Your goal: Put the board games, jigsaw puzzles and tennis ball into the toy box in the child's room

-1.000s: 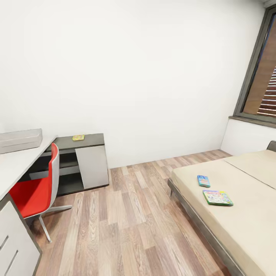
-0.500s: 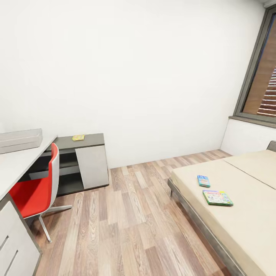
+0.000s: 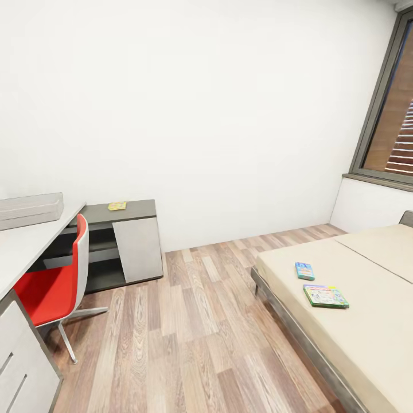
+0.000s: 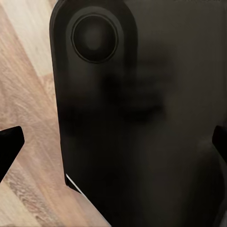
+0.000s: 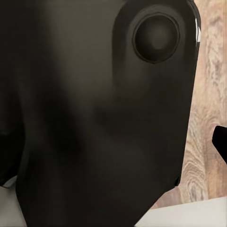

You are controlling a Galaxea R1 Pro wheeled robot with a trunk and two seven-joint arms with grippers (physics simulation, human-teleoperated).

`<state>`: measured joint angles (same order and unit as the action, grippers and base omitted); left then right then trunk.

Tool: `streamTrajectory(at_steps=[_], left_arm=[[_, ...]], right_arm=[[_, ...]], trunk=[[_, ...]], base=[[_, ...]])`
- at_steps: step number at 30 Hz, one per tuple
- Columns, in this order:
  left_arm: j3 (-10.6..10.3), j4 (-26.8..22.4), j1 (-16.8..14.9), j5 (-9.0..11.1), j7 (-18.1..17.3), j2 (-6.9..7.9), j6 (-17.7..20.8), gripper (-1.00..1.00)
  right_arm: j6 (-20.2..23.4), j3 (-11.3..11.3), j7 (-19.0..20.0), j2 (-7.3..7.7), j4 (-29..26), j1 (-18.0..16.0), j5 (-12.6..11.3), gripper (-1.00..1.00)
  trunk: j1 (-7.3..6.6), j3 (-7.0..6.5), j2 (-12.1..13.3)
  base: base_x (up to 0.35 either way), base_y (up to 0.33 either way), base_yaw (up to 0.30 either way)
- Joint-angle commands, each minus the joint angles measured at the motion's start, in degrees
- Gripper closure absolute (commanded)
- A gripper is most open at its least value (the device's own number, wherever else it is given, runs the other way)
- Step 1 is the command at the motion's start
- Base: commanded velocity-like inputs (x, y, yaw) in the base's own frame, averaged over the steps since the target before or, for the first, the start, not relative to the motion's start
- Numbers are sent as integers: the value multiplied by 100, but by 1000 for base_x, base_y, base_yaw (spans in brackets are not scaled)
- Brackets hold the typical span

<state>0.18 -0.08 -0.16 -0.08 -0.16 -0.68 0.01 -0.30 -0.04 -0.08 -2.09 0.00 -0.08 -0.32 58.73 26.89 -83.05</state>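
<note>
Two board games lie on the beige bed (image 3: pixel 367 338) at the right: a small blue one (image 3: pixel 304 271) and a larger green-edged one (image 3: pixel 326 296). A third, yellow-green board game (image 3: pixel 117 205) rests on the dark cabinet end of the table (image 3: pixel 23 246) at the left. The pale toy box (image 3: pixel 30 209) stands on the desk top by the wall. The jigsaw puzzles and the tennis ball are out of view. In the wrist views, my left gripper (image 4: pixel 113 146) and right gripper (image 5: pixel 113 142) hang over the floor beside my dark body, fingertips far apart, holding nothing.
A red swivel chair (image 3: pixel 54 287) stands tucked at the desk. Wood-plank floor (image 3: pixel 195 321) stretches between the desk and the bed. A grey-framed window (image 3: pixel 390 115) is at the far right above a low white ledge.
</note>
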Motion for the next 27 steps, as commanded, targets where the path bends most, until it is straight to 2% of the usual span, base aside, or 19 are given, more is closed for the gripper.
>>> streamTrajectory(at_steps=[1, 8, 19, 27], left_arm=[[4, -1, -2, -1, -2, -1, 6, -100], [3, -1, -2, -1, -2, -10, 20, -100], [-1, -5, -2, -1, -3, 1, 3, -100], [-1, -6, -2, -1, -2, 6, -16, -100]], right_arm=[[-7, -4, -1, 5, 0, -1, -11, -100], [-22, -7, -5, -15, 0, -1, -34, -100], [-181, -9, -10, -36, 0, -1, -54, -100], [-186, -6, -8, -5, 0, -1, -45, -100]], trunk=[[0, 4, -2], [0, 10, -2], [0, 51, -2], [0, 69, -2]], base=[[0, 0, 0], [18, -27, 42], [157, -152, 242], [43, -34, 170]])
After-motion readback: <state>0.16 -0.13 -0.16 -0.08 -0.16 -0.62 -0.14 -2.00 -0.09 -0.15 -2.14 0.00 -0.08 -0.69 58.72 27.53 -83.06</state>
